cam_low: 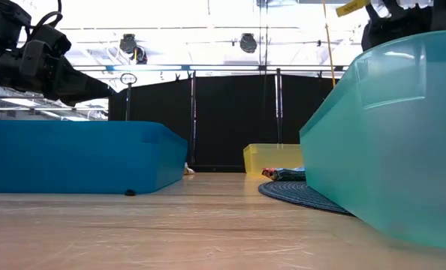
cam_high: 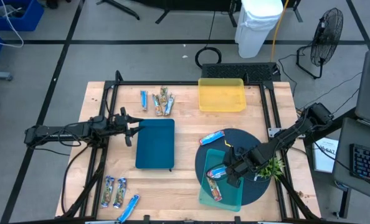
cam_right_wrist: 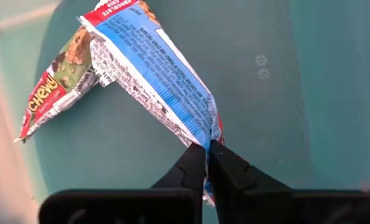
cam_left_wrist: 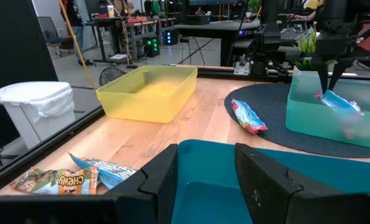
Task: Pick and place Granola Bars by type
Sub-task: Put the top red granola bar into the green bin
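Presently held: one blue-wrapped bar (cam_right_wrist: 163, 81), pinched at its end by the right gripper (cam_right_wrist: 207, 149) over the teal tray (cam_high: 235, 198), which sits on the dark round mat (cam_high: 263, 186).

- Teal tray: a second bar (cam_right_wrist: 54, 87), red "Chewy" wrapper, lies beneath.
- Mat: one bar (cam_high: 211, 137) lies loose beside the tray.
- Yellow tray (cam_high: 222, 94): appears empty.
- Blue tray (cam_high: 155, 144): appears empty; left gripper (cam_high: 130, 126) hovers at its edge, jaws apart, carrying nothing.
- Far cluster (cam_high: 157, 99): several bars unsorted.
- Near-left cluster (cam_high: 116, 194): three bars unsorted.

Judgement: sorting barely begun; most bars remain on the table.
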### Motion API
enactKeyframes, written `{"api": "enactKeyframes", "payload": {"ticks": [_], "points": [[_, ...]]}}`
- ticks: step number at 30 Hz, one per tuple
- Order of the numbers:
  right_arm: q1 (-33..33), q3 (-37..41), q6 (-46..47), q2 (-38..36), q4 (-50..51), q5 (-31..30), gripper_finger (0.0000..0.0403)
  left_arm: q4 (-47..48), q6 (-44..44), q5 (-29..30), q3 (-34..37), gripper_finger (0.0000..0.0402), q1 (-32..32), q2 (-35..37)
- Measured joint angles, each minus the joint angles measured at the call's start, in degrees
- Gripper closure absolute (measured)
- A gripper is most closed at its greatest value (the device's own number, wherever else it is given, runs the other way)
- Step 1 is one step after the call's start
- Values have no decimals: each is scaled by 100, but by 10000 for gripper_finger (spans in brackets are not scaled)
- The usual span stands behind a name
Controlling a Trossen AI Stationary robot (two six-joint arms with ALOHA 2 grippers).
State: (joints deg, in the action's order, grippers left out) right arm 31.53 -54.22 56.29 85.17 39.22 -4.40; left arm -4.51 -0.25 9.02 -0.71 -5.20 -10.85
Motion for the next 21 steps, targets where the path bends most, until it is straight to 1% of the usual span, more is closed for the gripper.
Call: {"api": "enactKeyframes", "payload": {"ticks": [8, 16, 21], "points": [[0, 59, -248, 0, -62, -2, 377, -1, 0, 1, 0, 240, 0, -2], [0, 59, -1063, 0, -468, -2, 382, -1, 0, 2, 0, 240, 0, 0], [0, 59, -1341, 0, -770, -2, 383, -1, 0, 2, 0, 240, 0, 0]]}}
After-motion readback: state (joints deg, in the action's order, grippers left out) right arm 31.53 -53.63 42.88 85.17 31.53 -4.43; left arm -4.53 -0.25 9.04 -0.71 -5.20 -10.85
